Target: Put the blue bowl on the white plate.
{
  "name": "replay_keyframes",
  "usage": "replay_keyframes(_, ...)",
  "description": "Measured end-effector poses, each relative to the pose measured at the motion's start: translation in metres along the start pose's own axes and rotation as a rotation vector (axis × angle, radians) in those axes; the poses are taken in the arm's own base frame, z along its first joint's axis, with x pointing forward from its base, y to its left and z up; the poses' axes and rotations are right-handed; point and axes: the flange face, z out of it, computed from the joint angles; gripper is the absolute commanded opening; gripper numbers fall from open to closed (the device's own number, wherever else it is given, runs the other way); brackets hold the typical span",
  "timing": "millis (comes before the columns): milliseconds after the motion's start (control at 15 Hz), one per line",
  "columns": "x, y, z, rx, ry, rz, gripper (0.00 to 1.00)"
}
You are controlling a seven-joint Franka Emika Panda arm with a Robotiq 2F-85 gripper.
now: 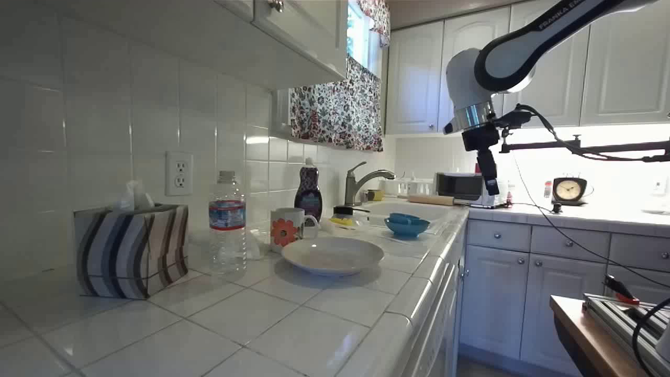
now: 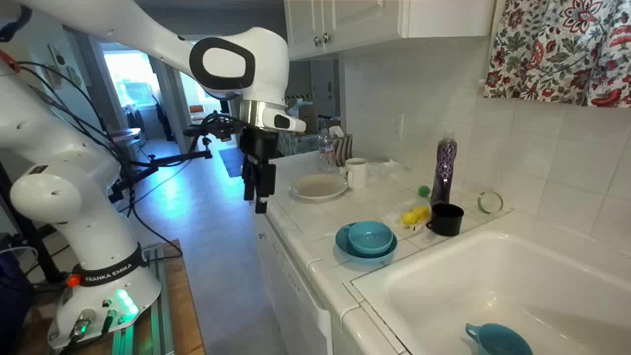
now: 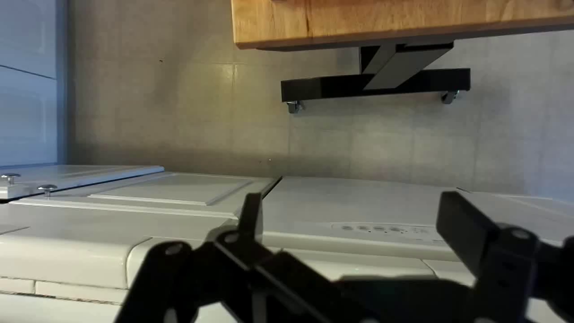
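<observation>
The blue bowl point(image 2: 347, 247) stands on the tiled counter point(image 2: 340, 209) close to the sink point(image 2: 434, 276), with a smaller teal cup point(image 2: 370, 237) nested inside it, perhaps to save room or because both await washing. The smaller piece seems to have a handle, so I take the wider vessel for the bowl, though the task could mean the upper one. If the lower is wanted, the cup will probably have to come out or ride along.

Reckoned from the bowl in an exterior view, the white plate point(image 2: 319, 187) lies at eleven o'clock, face up to receive it, just beside the flower mug point(image 1: 285, 230); a second teal cup point(image 2: 503, 340) sits in the sink at four o'clock. The gripper point(image 3: 350, 215) hangs at ten o'clock, pointing down, jaws spread wide with nothing between them. The wrist view shows the dishwasher front point(image 3: 358, 197) and floor point(image 3: 179, 112), no dishes, so I judge the reach is not yet begun.

"FRANKA EMIKA" reads plainly on the black base band point(image 2: 113, 272), and part of that name runs along the arm point(image 1: 507, 60). The water bottle point(image 1: 228, 248) wears a red-and-blue label point(image 1: 227, 213) too small to read, as is the lettering on the dish-soap bottle point(image 1: 309, 196).
</observation>
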Motion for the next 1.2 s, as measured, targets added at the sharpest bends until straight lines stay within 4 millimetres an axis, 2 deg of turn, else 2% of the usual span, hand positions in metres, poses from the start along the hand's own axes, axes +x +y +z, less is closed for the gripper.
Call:
replay_keyframes(400,0.001,0.000,-0.001,-0.003,0.008,-0.001,1.00)
replay_keyframes(800,0.018,0.017,-0.015,-0.235,0.160,-0.171,1.00)
replay_keyframes(933,0.027,0.019,-0.015,-0.308,0.218,-0.239,1.00)
replay_keyframes(1200,0.054,0.010,-0.006,-0.442,0.342,-0.385,1.00)
